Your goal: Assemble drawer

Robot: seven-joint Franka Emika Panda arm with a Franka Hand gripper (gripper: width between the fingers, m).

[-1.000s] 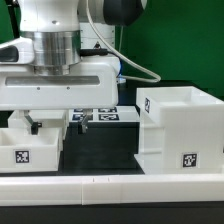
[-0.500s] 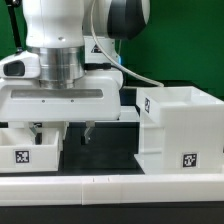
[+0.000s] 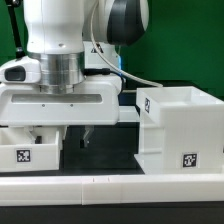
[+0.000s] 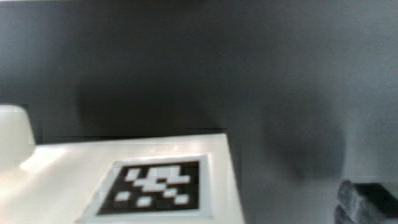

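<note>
The tall white box housing point(image 3: 175, 128) stands at the exterior view's right, with a tag low on its front face. A small white tray point(image 3: 24, 150) with a tag on its front sits at the exterior view's left. My gripper point(image 3: 62, 135) hangs open and empty just above the tray's right end, between the tray and the housing. One finger point(image 3: 87, 135) points down over the dark table. The wrist view shows a white surface with one square tag point(image 4: 160, 188) close below the gripper, blurred. I see only one tray.
A low white border wall point(image 3: 110, 186) runs along the table's front edge. The arm's large white hand point(image 3: 65, 100) covers the middle of the scene. A green backdrop stands behind.
The hand has come lower, and now covers the marker board that showed behind it a second ago. The fingers stay apart.
</note>
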